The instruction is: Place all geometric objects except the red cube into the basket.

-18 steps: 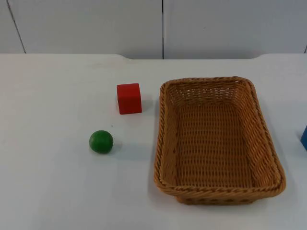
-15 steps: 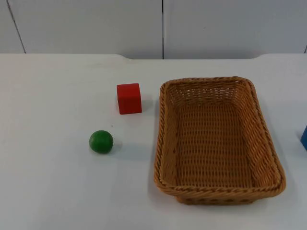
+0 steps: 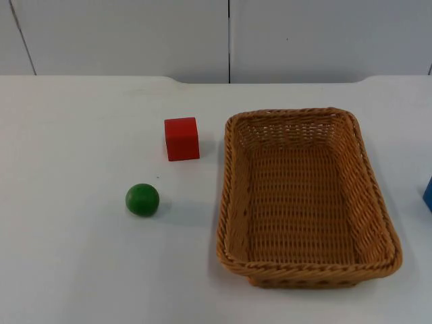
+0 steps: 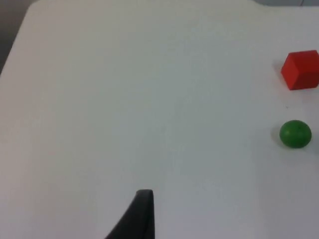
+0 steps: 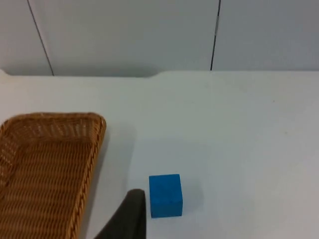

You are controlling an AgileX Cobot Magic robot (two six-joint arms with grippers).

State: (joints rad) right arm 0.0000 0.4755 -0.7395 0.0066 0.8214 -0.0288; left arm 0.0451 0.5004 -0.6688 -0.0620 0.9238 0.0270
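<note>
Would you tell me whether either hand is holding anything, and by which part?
Nothing is held: the green ball, red cube and blue cube all rest on the table.

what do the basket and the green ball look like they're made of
The basket looks like woven wicker or rattan, possibly a plastic imitation: tan strands run in rows, with a braided rim. The green ball looks like painted wood or hard plastic; its surface is smooth, evenly coloured and fairly matt, with no seam visible. The look alone does not settle either.

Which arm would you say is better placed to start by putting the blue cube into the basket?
Probably the right: the blue cube lies just beyond its fingertip, right of the basket.
</note>
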